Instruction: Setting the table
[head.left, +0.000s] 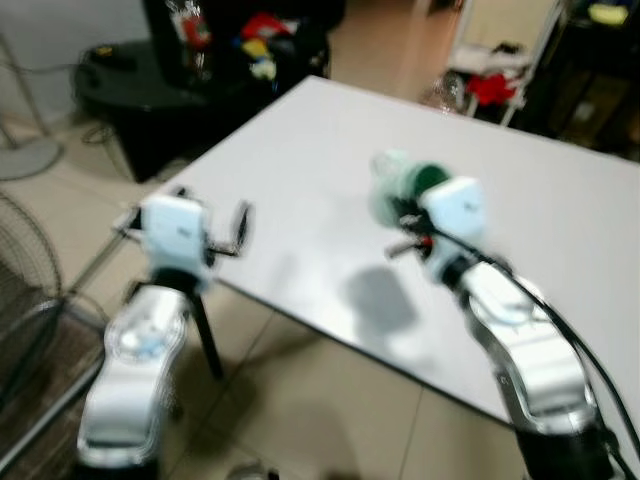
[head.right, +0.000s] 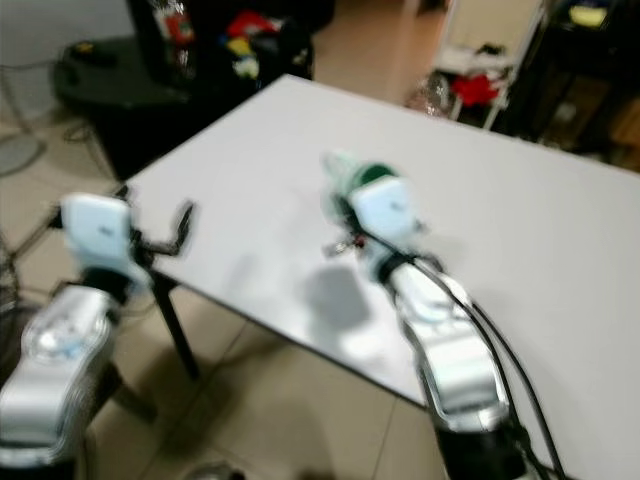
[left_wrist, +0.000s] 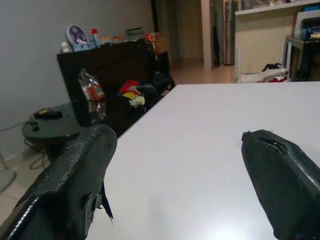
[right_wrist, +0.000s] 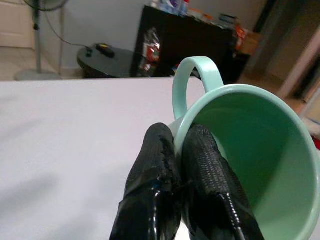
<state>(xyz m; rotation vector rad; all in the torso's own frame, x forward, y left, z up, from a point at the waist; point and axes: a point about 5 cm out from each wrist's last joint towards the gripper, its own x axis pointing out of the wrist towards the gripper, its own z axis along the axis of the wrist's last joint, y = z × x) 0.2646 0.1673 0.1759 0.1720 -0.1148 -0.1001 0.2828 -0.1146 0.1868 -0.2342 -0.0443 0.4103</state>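
**Right now: mint mug pinched by its rim above the white table**

Closest to the camera, the two silver arms rise from the lower edge of the head views, the left at about 7 o'clock and the right at about 5 o'clock. The left gripper (head.left: 238, 228) hovers at the table's near corner, at roughly 9 o'clock from the middle of the picture; its two black fingers (left_wrist: 75, 175) stand spread wide apart with nothing between them, and the wrist view looks out between them over the bare tabletop.

A little farther in, near the centre, the right gripper (right_wrist: 186, 150) is clamped on the rim of a pale green mug (right_wrist: 250, 165). One finger lies inside the cup wall and the other outside, pressed tight together just below the handle, which curves up behind them. The mug is tilted, its open mouth showing an empty green inside. In the head views it is blurred (head.left: 400, 185) and sits just beyond the white wrist housing, over the white table (head.left: 330, 130), with a soft shadow on the surface below the arm. The mug does not touch the table.

Farther off, at about 11 o'clock, a dark cabinet (left_wrist: 107, 70) stands past the table's far corner, with red and yellow items heaped beside it. A low round black side table (left_wrist: 47, 127) stands to its left
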